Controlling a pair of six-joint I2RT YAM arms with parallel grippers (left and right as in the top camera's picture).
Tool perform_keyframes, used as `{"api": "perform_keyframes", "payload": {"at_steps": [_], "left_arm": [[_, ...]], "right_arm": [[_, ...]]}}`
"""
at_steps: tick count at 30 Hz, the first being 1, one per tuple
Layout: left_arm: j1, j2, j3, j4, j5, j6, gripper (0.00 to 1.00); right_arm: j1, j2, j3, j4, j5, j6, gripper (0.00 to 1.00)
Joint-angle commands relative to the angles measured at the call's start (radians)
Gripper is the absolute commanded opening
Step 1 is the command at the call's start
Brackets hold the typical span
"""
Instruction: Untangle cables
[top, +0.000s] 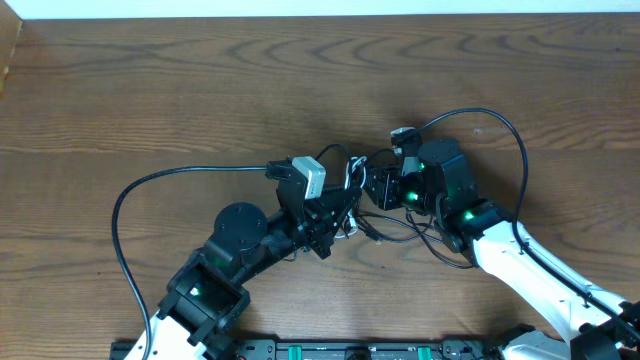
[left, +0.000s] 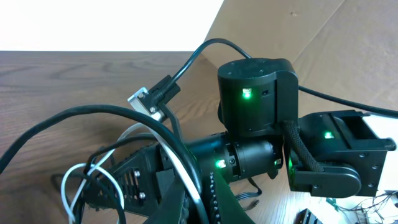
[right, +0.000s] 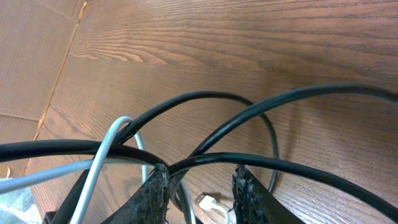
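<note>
While the cables (top: 385, 236) lie knotted, untangling apparently all ahead: left gripper (top: 335, 220) closed at the knot; right gripper (right: 202, 193), jaws apart, against its black strand (right: 261, 161).

Grained wooden table with tangled cables

A dark brown table (top: 150, 90) is shown, with thin black and white cables (top: 398, 236) bunched in overlapping loops just right of its middle. A small white plug (right: 208, 202) is laid on the wood among them. A thick black wire (top: 118, 205) is arced across the left side.
</note>
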Motion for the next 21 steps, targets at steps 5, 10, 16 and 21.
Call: {"api": "perform_keyframes", "payload": {"at_steps": [5,10,16,21], "left_arm": [[0.0,-0.005,0.013,0.019,0.032,-0.006,0.07],[0.0,-0.005,0.013,0.019,0.028,-0.006,0.08],[0.0,-0.005,0.013,0.019,0.029,-0.01,0.07],[0.0,-0.005,0.013,0.019,0.029,-0.01,0.08]], "right_arm": [[0.01,0.007,0.015,-0.017,-0.092,-0.007,0.31],[0.028,0.007,0.015,-0.061,-0.115,-0.064,0.44],[0.089,0.007,0.015,-0.04,-0.075,-0.085,0.76],[0.123,0.02,0.015,-0.036,0.021,-0.085,0.8]]}}
